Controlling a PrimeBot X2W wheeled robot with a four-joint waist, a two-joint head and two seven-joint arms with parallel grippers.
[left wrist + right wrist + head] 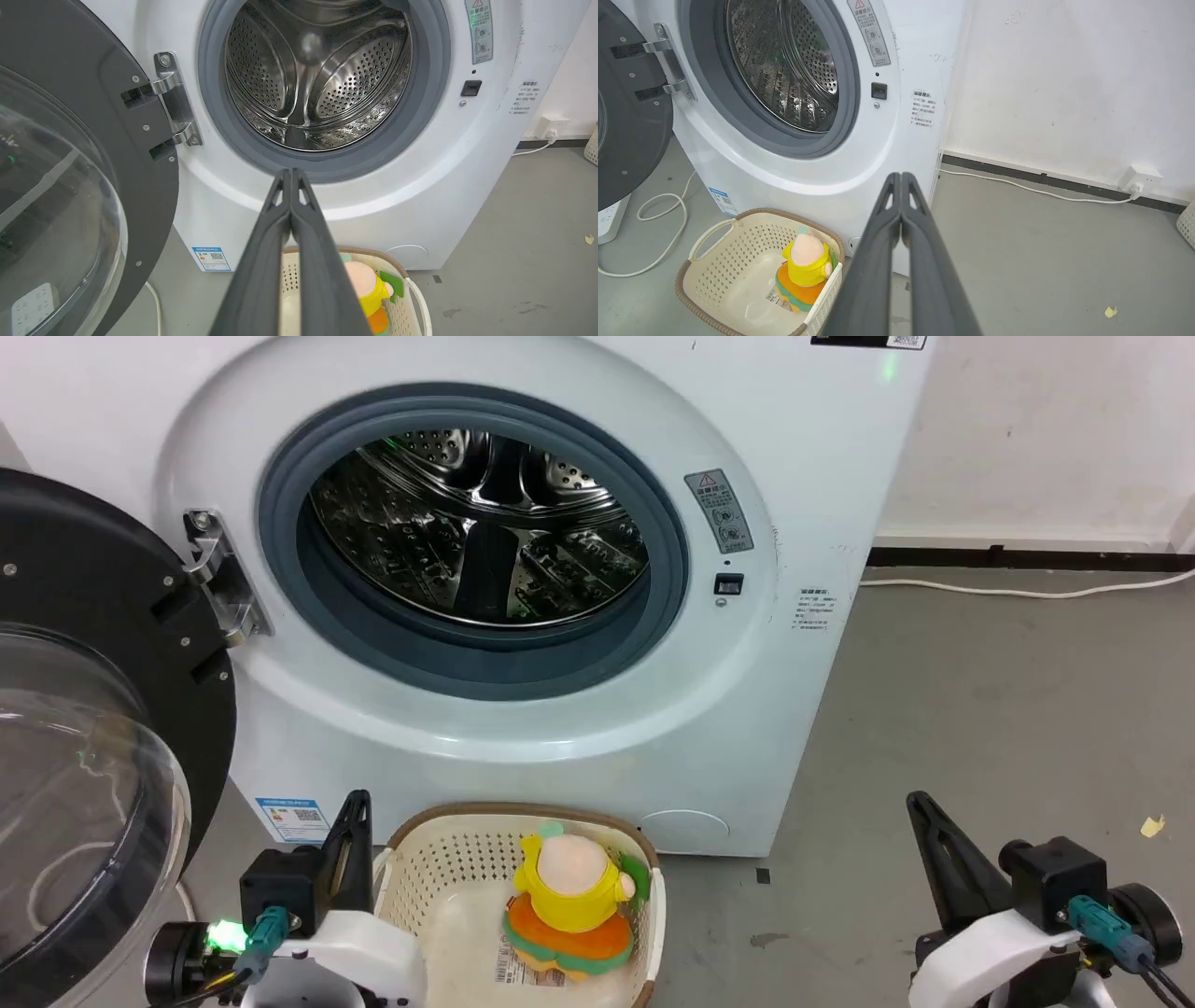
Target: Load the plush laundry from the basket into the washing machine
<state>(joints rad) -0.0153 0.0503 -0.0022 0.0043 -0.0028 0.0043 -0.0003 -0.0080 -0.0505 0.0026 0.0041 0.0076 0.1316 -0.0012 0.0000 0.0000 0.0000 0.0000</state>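
The plush laundry point(569, 901), a doll with a pale-pink head, yellow top and orange skirt, sits upright in the cream basket point(425, 873) on the floor before the washing machine point(579, 728). The washer's door point(84, 784) hangs open at the left and the steel drum point(485, 523) looks bare. My left gripper point(355, 803) is shut, empty, just left of the basket. Far right of the basket, my right gripper point(920, 803) is shut and empty too. From the wrists, the doll point(803, 268) lies below and left of the right gripper point(901, 176), and the doll point(369, 291) peeks from behind the left gripper point(290, 171).
A white cable point(658, 219) loops on the grey floor left of the basket point(714, 254). Another cable point(1031, 189) runs along the wall to a socket point(1139, 179) at the right. A scrap point(1153, 825) lies on the open floor right of the washer.
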